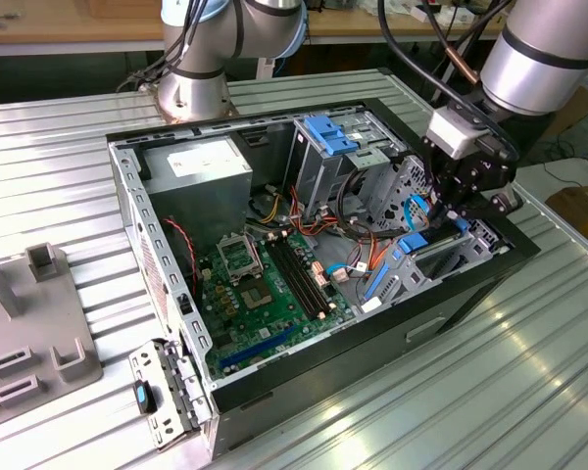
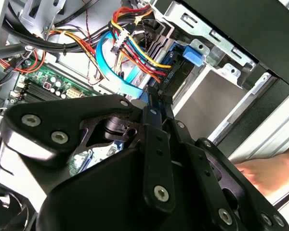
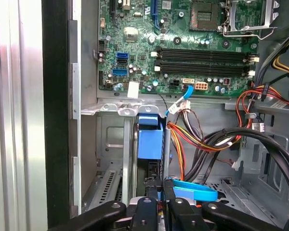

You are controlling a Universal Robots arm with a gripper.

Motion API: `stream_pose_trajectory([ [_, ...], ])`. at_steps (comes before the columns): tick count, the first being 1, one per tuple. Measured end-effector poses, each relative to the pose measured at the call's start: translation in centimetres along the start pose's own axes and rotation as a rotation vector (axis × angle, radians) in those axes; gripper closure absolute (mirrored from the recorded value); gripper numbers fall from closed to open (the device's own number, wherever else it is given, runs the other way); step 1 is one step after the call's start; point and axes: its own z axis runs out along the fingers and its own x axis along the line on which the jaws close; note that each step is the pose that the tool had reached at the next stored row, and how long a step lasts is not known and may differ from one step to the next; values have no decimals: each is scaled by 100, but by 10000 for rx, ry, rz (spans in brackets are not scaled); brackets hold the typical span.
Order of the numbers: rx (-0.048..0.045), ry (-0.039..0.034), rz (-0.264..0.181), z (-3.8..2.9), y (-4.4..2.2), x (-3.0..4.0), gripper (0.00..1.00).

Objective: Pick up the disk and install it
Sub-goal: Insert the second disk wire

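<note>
Blue-framed disk [image 3: 150, 144], claw [image 3: 156, 190] pinching its edge

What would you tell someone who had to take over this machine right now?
Gripper: jaws close together, tips at the disk's near end. I cannot tell whether it grips the disk or only presses on it.
Disk: on edge in the drive bay, along the side wall of the open computer case, next to a bundle of cables.
Done: the disk has been picked up and brought into the bay.
Left: full seating is not confirmed, and the gripper is not yet clear of the disk.
Watch: a person's hand is beside the case, away from the gripper.
</note>
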Motion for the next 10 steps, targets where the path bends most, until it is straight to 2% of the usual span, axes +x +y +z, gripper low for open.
stream_pose_trajectory([
  [7,15,-2,-58,5,-1,15,84],
  [10,15,8,-56,8,-29,17,84],
])
